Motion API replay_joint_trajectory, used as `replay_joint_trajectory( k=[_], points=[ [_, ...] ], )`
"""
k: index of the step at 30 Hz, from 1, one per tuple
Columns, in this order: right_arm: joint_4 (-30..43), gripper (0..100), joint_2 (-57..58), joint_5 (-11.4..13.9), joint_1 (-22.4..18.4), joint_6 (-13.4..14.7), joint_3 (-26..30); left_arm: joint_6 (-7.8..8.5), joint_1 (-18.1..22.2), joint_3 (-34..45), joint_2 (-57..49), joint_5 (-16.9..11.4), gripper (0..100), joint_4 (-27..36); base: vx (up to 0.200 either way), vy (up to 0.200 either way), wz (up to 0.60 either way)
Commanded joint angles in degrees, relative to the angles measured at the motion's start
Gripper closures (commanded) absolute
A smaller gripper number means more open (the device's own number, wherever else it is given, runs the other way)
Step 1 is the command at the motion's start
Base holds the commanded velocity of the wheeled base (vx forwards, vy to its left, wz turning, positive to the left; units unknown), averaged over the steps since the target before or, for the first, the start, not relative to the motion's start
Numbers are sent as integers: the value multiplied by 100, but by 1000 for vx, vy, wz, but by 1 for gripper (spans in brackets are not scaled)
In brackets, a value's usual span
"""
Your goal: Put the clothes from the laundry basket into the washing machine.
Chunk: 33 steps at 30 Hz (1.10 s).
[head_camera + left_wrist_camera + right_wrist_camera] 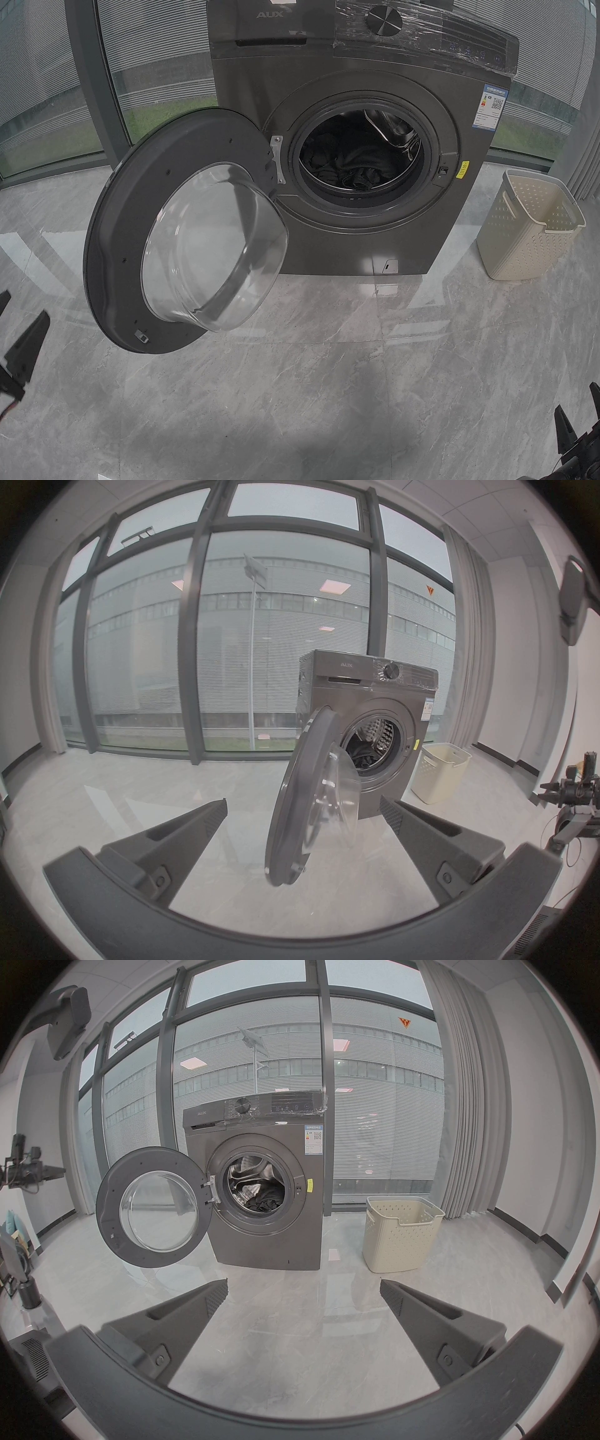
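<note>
A grey front-loading washing machine [375,187] stands ahead with its round door [181,237] swung wide open to the left. Dark clothes [356,165] lie inside the drum [257,1194]. To the right of the machine stands a cream perforated laundry basket [531,225], with no clothes visible in it [400,1232]. My left gripper [303,842] is open and holds nothing, low at the left edge of the head view [15,359]. At the lower right, well back from the machine, my right gripper [303,1322] is open with nothing between its fingers.
Grey tiled floor [350,387] stretches between me and the machine. Floor-to-ceiling windows [375,1116] run behind it, with a curtain [465,1116] at the right. The open door juts out over the floor on the left side.
</note>
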<state>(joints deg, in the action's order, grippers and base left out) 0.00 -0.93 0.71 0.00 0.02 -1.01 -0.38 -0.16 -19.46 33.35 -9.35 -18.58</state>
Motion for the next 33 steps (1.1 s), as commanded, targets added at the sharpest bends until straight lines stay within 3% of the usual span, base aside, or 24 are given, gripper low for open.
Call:
replay_joint_trajectory(
  k=[1,12,16,21,27,28,30,33],
  points=[
    [0,0,93,0,0,6,101,91,-327,-1227,2887,-594,0,-937,0,0,0],
    [0,0,93,0,0,-2,101,99,-353,-1640,3924,-946,0,-1139,0,0,0],
    [0,0,93,8,0,6,101,82,-459,-1772,4346,-1350,0,-1403,0,0,0],
    [0,0,93,0,0,6,101,38,-714,-1763,4522,-1491,0,-1561,0,0,0],
    [0,0,93,8,0,6,101,3,-1373,-1728,4513,-1517,0,-1640,0,0,0],
    [-9,0,93,8,0,15,101,-33,-1654,-1702,4461,-1517,0,-1631,0,0,0],
    [0,0,93,8,0,15,101,-138,-1935,-1684,4434,-1517,0,-1640,0,0,0],
    [-9,0,93,0,0,15,101,-428,-2489,-1649,4329,-1517,0,-1640,0,0,0]
  ],
)
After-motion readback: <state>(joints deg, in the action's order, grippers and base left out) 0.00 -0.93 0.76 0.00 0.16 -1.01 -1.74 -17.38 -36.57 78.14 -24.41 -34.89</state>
